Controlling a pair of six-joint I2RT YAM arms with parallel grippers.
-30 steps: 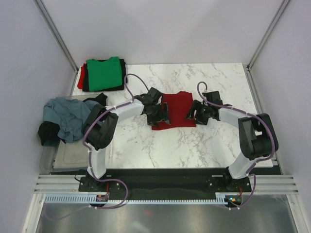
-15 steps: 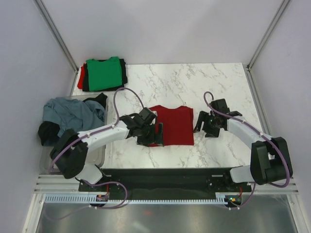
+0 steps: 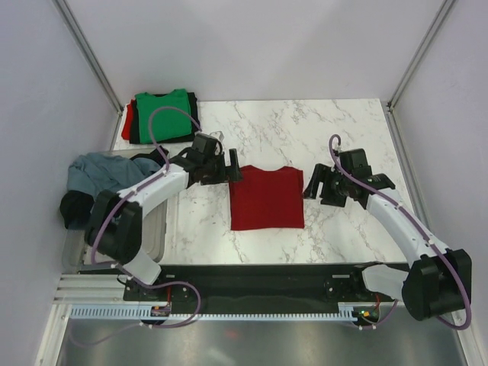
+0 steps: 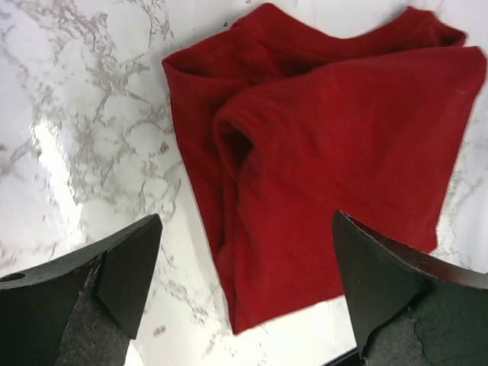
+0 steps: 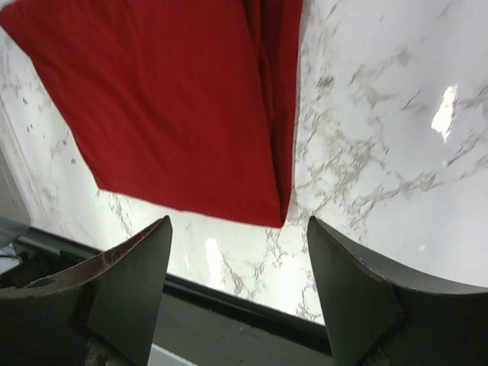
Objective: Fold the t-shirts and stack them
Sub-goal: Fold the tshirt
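Starting at the left, the grey-blue t-shirt [image 3: 103, 179] and a black t-shirt [image 3: 72, 210] lie crumpled together over the clear tub [image 3: 122, 245]. They overlap, so a grab at one could well drag the other out with it. In the far left corner the stack [image 3: 191, 114], with the bright green t-shirt [image 3: 162, 116] on top, sits close to the edge of the table [image 3: 343, 137]. A heavy or off-centre drop there could skew it or push cloth over the side. Your left gripper [image 3: 229, 168] hangs just beside the far left corner of the dark red t-shirt [image 3: 267, 198], jaws wide apart and empty. That shirt lies folded flat mid-table, towards the near edge. The left wrist view shows a sleeve fold [image 4: 232, 145] puffed open along its left side, so if you pinch only the top layer there, the fold will likely spill open as you lift. Your right gripper [image 3: 316, 187] sits just beside the shirt's right edge, jaws also apart with nothing in them. The layers along that edge look loosely stacked, so a shallow bite may miss the lower ones. Lift unevenly and the dragging side will undo the fold.
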